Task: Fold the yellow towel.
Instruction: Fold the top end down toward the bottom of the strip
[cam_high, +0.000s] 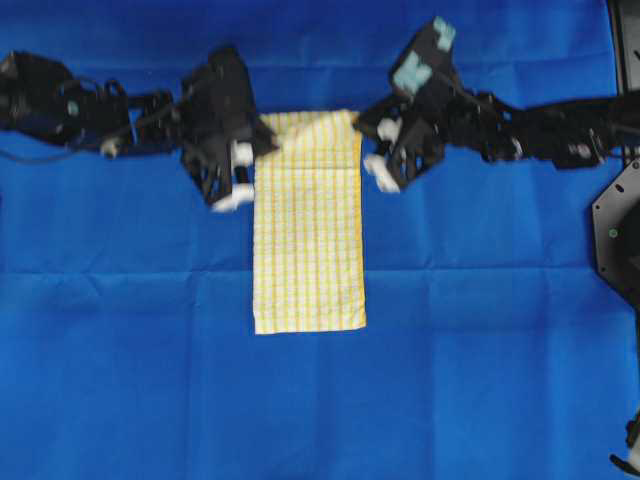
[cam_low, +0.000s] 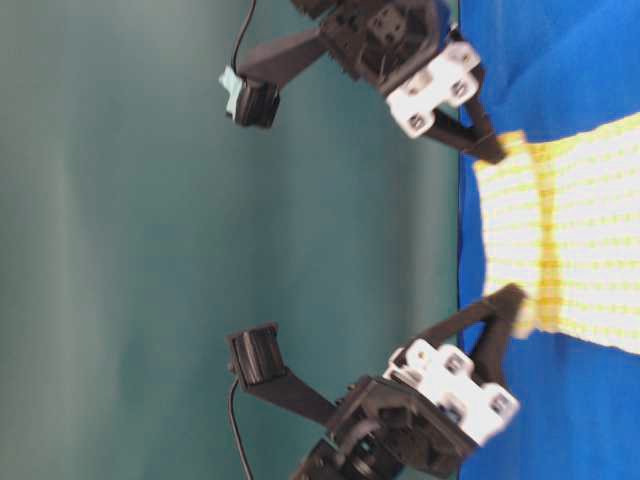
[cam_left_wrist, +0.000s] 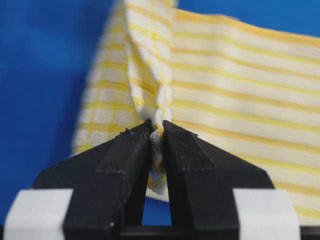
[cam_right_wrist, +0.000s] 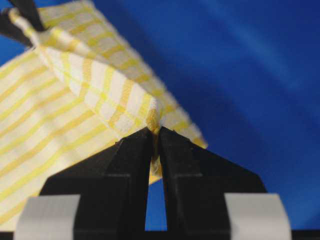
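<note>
The yellow towel (cam_high: 308, 240) is a long, narrow checked strip lying on the blue cloth, its near end flat and its far end raised. My left gripper (cam_high: 268, 140) is shut on the far left corner, and the left wrist view shows bunched fabric (cam_left_wrist: 157, 107) pinched between the black fingertips (cam_left_wrist: 135, 150). My right gripper (cam_high: 362, 125) is shut on the far right corner, where the towel (cam_right_wrist: 75, 100) peaks at the closed jaws of the gripper (cam_right_wrist: 155, 129). In the table-level view both the left gripper (cam_low: 505, 300) and the right gripper (cam_low: 490, 150) hold the towel's edge (cam_low: 570, 230) off the surface.
A large plain blue cloth (cam_high: 480, 380) covers the whole table. A black fixture (cam_high: 615, 230) stands at the right edge. Both arms reach in from the sides along the far part of the table. A green wall (cam_low: 120, 250) lies behind.
</note>
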